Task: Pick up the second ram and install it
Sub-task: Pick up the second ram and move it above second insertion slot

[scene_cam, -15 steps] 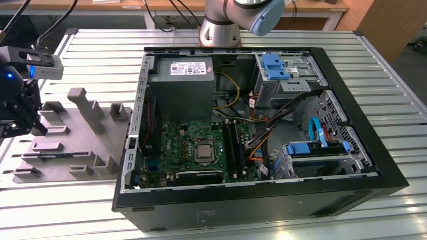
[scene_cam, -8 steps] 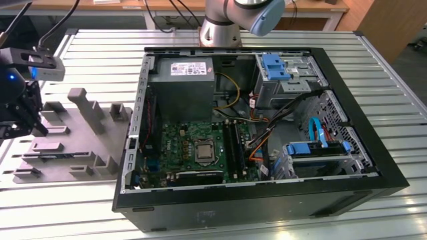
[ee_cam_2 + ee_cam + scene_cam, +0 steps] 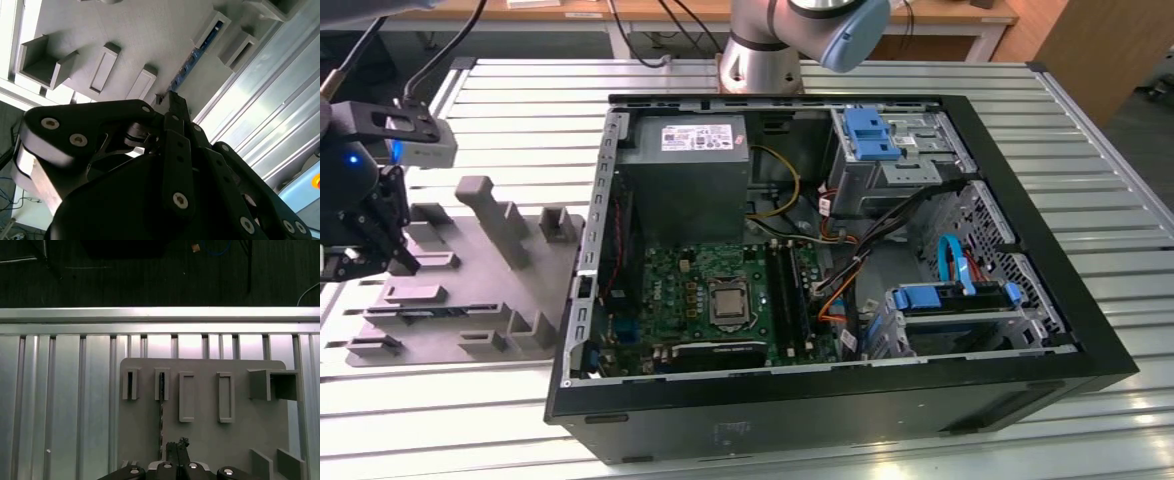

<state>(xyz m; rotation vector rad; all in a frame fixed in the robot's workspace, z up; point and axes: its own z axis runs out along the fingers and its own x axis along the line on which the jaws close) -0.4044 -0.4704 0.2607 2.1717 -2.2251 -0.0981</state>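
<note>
Claw (image 3: 179, 444): black linkage fingers, tips drawn together with no gap visible between them and nothing gripped; it hangs over the grey tray (image 3: 210, 445), close above its face.
Second ram (image 3: 161, 412): a thin stick, seen edge-on in the first wrist view. It lies in the tray, with both ends seated in raised holders and the rest running along the tray's face between them, past the claw's tips. In the second wrist view it appears as a narrow blue-green strip.
Whether tips and stick touch: cannot be told.
Holders (image 3: 186, 396): a row of raised rectangular frames across the tray; the stick occupies the second from one end of the row and the holder facing it.
Posts (image 3: 491, 215): taller grey uprights on the tray, apart from the stick.
Tabletop (image 3: 1067, 120): slatted metal, carrying the tray.
Computer case (image 3: 854, 410): black, with its side open, standing on the tabletop just beside the tray on the exterior view's right.
Motherboard (image 3: 707, 290): green, lying inside the case, well apart from the tray.
Arm base (image 3: 761, 55): silver column beyond the case's far wall, well apart from the tray.
</note>
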